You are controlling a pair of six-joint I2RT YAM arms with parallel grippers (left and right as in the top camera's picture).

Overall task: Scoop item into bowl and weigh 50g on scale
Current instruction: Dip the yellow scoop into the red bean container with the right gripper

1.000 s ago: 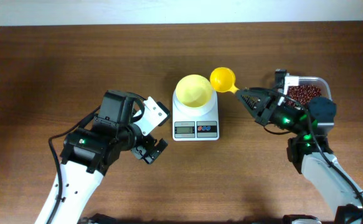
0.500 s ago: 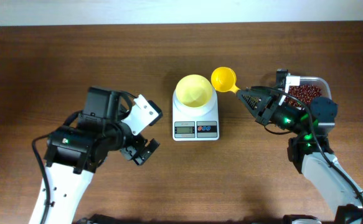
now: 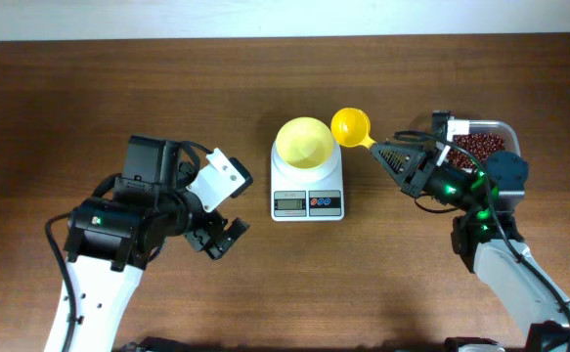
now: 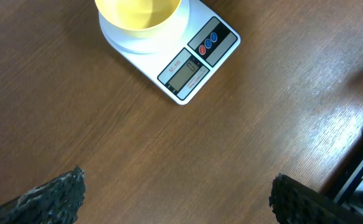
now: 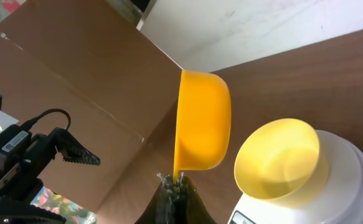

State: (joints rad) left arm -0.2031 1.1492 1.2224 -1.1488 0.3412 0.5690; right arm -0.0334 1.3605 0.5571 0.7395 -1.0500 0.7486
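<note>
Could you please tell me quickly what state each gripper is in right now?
Left gripper: open, holding nothing.
Right gripper: closed on the handle of the yellow scoop.

Even, bright light; soft shadows; glare streak on table (image 4: 330, 134); right-wrist foreground blurred.

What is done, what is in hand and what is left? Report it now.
Done: the bowl sits empty on the scale. In hand: the right tool grips the yellow scoop, which looks empty, beside the bowl. The left tool hangs open, off to the side. Left: the beans lie in the clear tub, so scooping, pouring and weighing to 50g are all to do. The display reads 0.
</note>
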